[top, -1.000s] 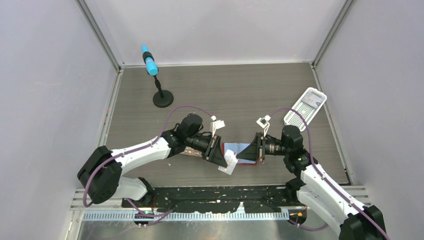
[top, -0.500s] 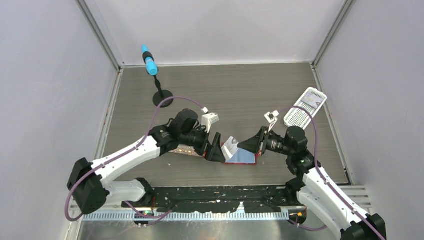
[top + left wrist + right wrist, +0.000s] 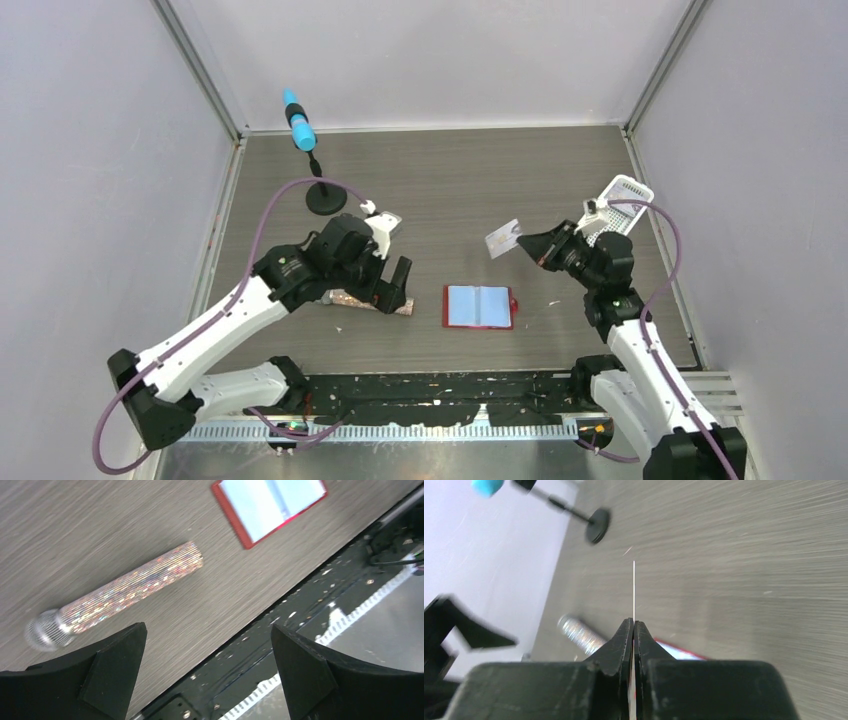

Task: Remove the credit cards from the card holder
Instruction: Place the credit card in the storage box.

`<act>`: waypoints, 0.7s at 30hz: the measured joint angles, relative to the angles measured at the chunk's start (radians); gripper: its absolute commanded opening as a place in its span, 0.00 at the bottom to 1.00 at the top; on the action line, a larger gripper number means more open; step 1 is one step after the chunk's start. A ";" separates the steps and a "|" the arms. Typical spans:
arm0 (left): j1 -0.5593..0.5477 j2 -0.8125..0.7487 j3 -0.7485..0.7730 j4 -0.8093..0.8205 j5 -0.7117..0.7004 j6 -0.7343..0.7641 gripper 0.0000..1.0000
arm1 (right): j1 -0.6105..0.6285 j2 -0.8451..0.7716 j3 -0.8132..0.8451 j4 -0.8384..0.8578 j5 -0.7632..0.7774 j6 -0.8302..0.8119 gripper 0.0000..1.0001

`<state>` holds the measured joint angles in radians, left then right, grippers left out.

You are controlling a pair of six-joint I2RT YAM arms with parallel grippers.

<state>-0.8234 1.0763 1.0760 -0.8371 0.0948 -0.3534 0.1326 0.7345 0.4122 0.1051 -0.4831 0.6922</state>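
Note:
The red card holder lies open and flat on the table, its light blue pockets facing up; it also shows in the left wrist view. My right gripper hovers up and to the right of it, shut on a pale credit card. That card appears edge-on as a thin white line rising from the shut right gripper. My left gripper stands left of the holder, open and empty. Whether other cards remain in the pockets cannot be told.
A glittery tube lies on the table partly under the left gripper, shown whole in the left wrist view. A white perforated basket sits at the back right. A blue-headed stand on a black base is at the back left.
The left gripper opened and drew back to the left, off the holder. The right gripper lifted a card up and to the right. The holder stayed flat on the table.

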 measured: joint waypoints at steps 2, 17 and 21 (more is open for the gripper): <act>0.000 -0.032 0.007 -0.051 -0.047 0.022 1.00 | -0.060 0.027 0.006 0.004 0.050 -0.006 0.05; 0.000 -0.241 -0.084 -0.152 -0.277 0.093 1.00 | -0.545 0.380 0.003 0.333 0.221 0.079 0.05; 0.000 -0.253 -0.096 -0.152 -0.284 0.093 1.00 | -0.609 0.481 0.006 0.425 0.252 0.101 0.05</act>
<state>-0.8234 0.8230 0.9802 -0.9890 -0.1890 -0.2607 -0.4763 1.2160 0.4179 0.5304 -0.2310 0.7937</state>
